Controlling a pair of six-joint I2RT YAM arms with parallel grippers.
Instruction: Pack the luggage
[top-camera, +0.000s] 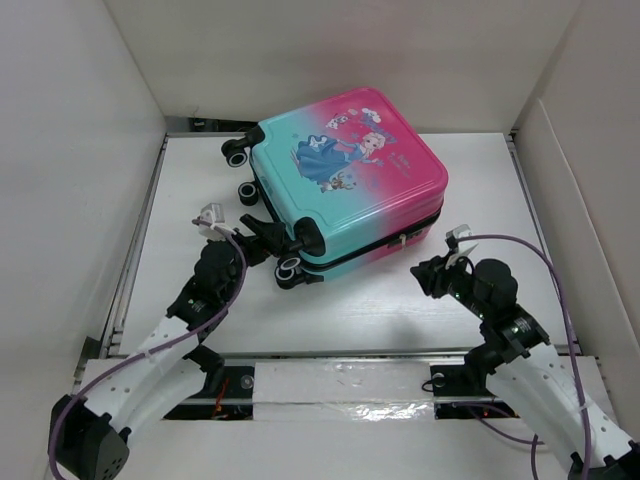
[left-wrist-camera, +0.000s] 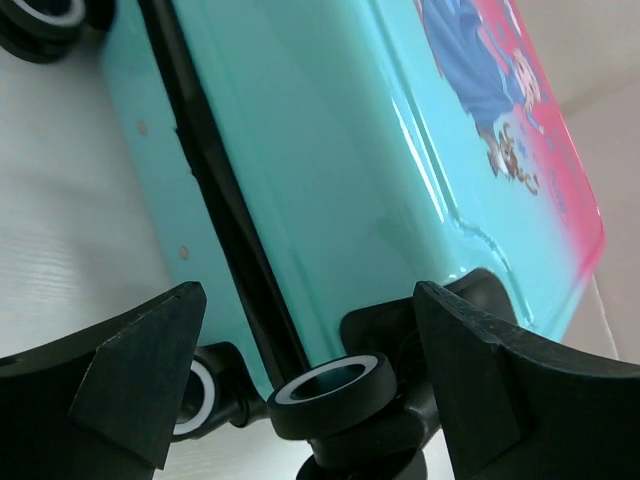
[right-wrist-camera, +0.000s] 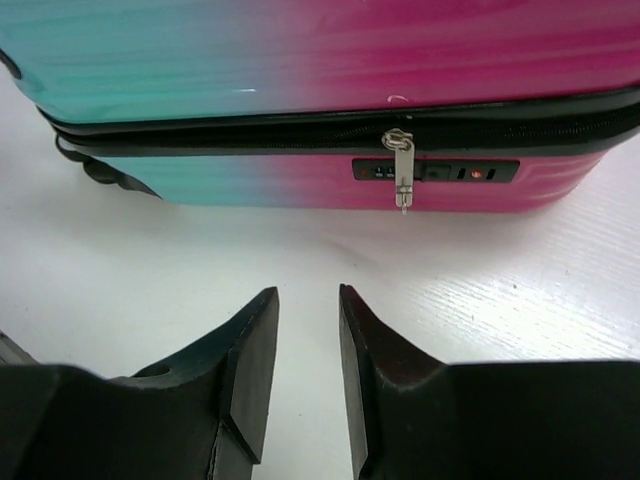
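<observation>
Luggage (top-camera: 345, 185) lies flat and zipped shut on the table (top-camera: 350, 310), wheels to the left. Left gripper (top-camera: 268, 238) is spread wide around a wheel (left-wrist-camera: 335, 385), not clamping. Right gripper (top-camera: 430, 270) is slightly parted and empty, facing the zipper pull (right-wrist-camera: 402, 170), apart from it.

I count one suitcase (top-camera: 350, 170). It has four wheels (top-camera: 237, 157). It has one zip pull (right-wrist-camera: 402, 172) and one lock (right-wrist-camera: 435, 171). I have two arms. I have two grippers, my left gripper (top-camera: 262, 238) and my right gripper (top-camera: 425, 270). Each one has two fingers (right-wrist-camera: 245, 350), so four in all. I count two purple cables (top-camera: 545, 262) and one table (top-camera: 190, 190).
</observation>
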